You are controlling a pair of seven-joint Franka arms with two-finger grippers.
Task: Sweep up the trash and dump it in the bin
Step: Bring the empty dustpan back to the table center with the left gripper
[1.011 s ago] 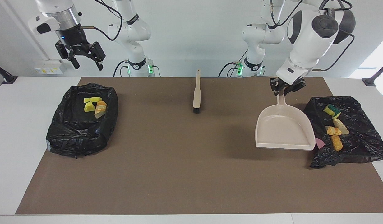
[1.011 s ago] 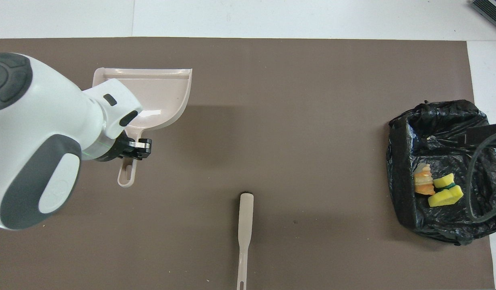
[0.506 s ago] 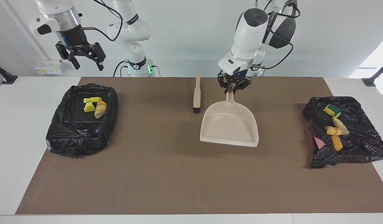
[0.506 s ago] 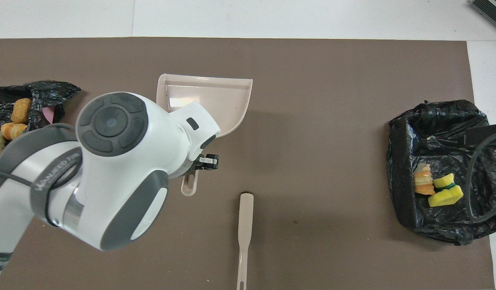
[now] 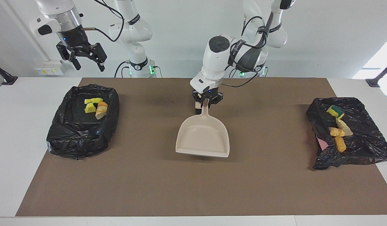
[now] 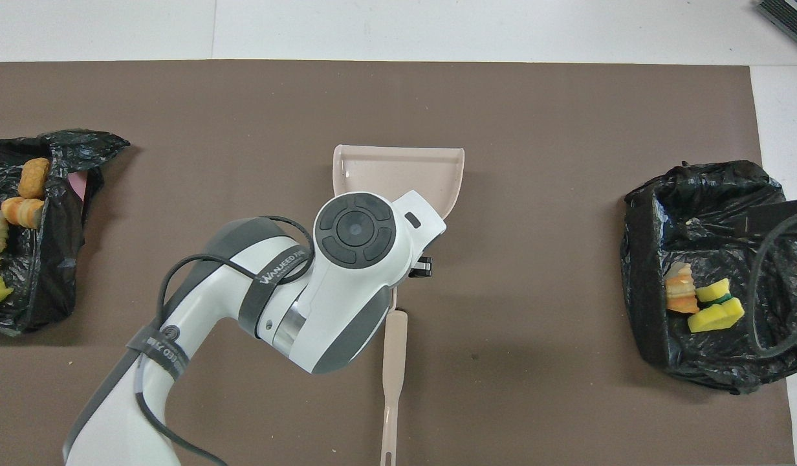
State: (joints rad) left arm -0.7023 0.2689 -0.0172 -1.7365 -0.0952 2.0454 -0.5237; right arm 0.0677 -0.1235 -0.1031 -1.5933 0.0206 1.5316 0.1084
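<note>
My left gripper is shut on the handle of the empty beige dustpan, holding it low over the middle of the brown mat, pan mouth pointing away from the robots. The dustpan shows from above, half under my left wrist. Trash chunks lie in the black-bagged bin at the left arm's end. More trash lies in the bin at the right arm's end. My right gripper hangs open and empty, high above the table edge by that bin.
The beige brush lies on the mat, just nearer to the robots than the dustpan, its bristle end under my left hand. A pink rim peeks from under the bag of the bin at the left arm's end.
My left arm has carried the empty dustpan from beside the bin at its own end of the table to the middle of the mat, by the brush. The right arm has barely moved.
</note>
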